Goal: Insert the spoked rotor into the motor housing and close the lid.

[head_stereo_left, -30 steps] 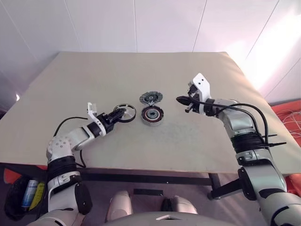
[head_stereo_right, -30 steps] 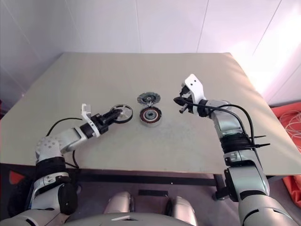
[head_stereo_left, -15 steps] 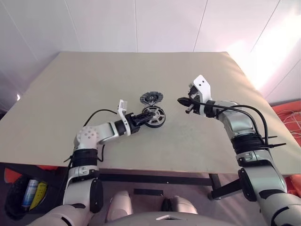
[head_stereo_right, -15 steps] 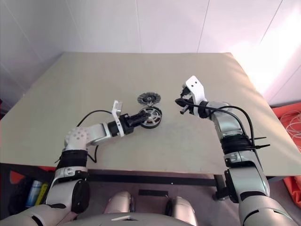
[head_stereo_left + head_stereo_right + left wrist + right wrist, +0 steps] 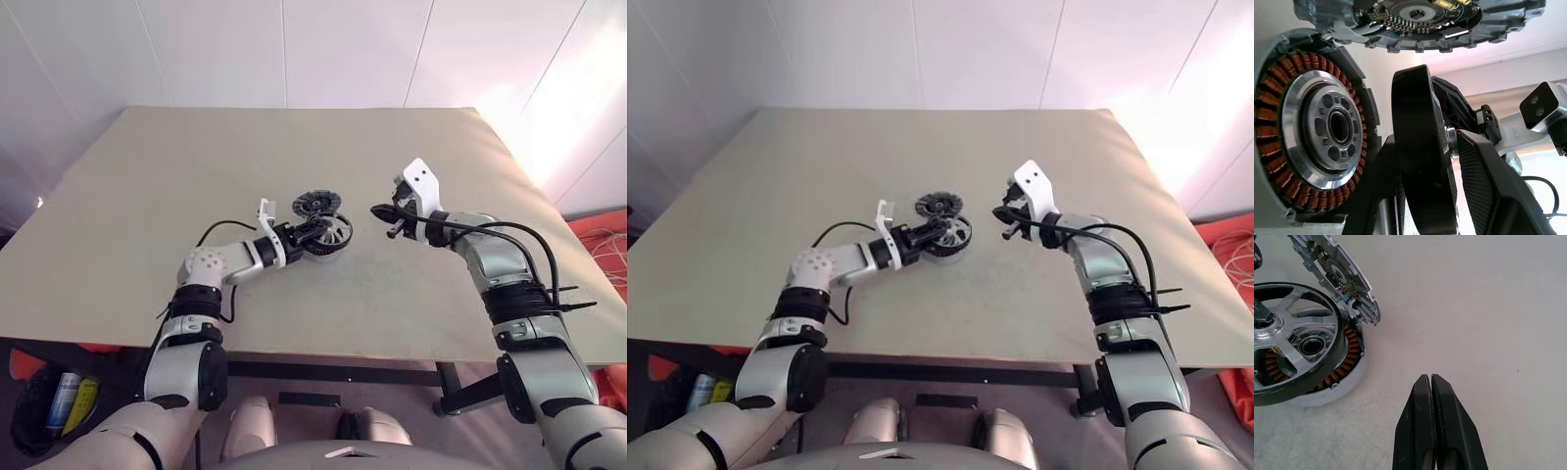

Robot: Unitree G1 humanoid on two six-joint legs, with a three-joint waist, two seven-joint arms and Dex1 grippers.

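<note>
The left gripper [image 5: 312, 235] is clamped on the hub of the spoked rotor [image 5: 331, 233], a rigid, probably light metal wheel, held tilted over the motor housing [image 5: 1349, 364] on the tabletop [image 5: 392, 294]; the right gripper [image 5: 1431, 382] is pressed together.

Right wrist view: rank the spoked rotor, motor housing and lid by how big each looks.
1. spoked rotor, though it is cut by the frame edge.
2. motor housing, largely covered by the rotor; about as wide, so unsure.
3. lid, seen tilted and farther off.
</note>
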